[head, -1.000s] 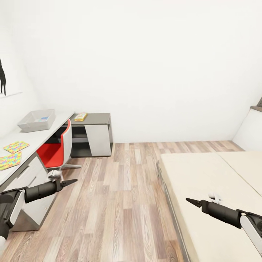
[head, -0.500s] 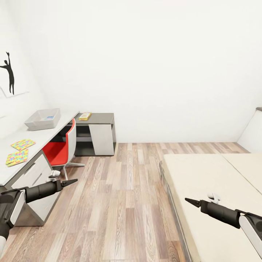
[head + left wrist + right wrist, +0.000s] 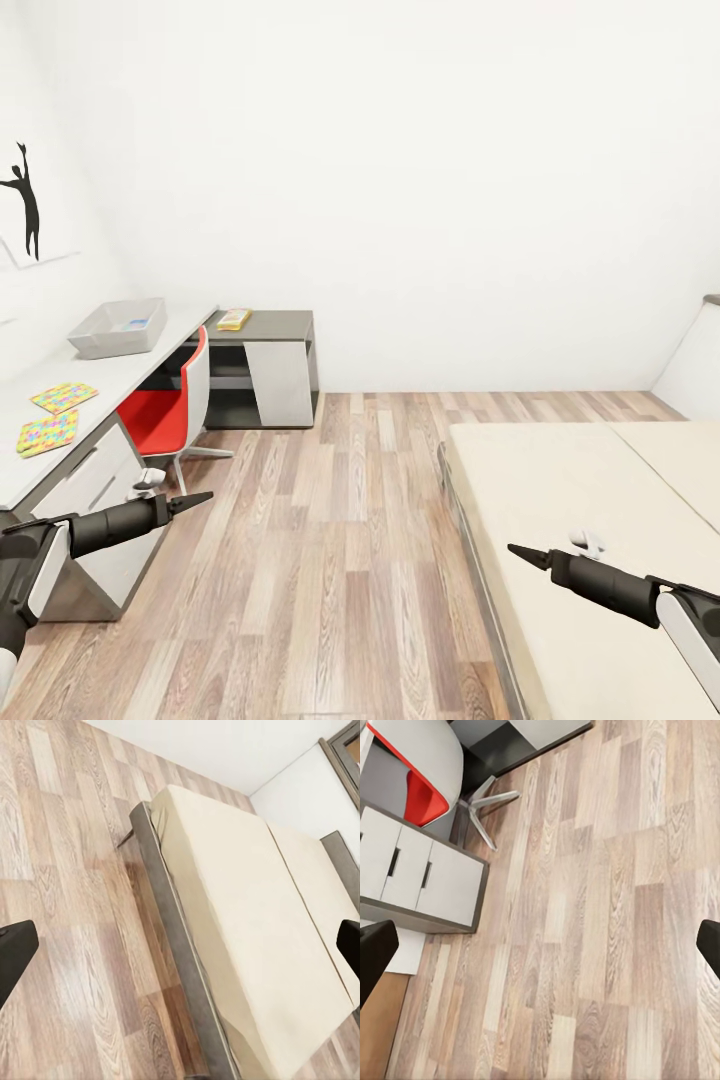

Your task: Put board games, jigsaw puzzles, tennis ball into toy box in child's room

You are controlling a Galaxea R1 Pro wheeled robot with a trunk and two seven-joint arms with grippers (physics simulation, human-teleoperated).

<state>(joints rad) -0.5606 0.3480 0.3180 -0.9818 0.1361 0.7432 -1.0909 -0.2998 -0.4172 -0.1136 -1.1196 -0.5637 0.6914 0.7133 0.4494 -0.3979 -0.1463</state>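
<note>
lighting: bright, even | shadows: faint | focus: sharp | glare: none

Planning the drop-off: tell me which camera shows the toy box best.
Head view: the grey toy box sits whole on the white desk, with something blue inside. The right wrist view catches the desk's drawers, not the box; the left wrist view faces the bed.

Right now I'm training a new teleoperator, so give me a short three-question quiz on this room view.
1. True or false: the grey toy box stands on the white desk.
2. The red chair is: A) tucked at the desk, B) on the bed, C) lying tipped over.
3. Fill in: two colourful flat boards lie on the ____.

Key: 1 true; 2 A; 3 desk. Both the left hand and right hand hold nothing.
</note>
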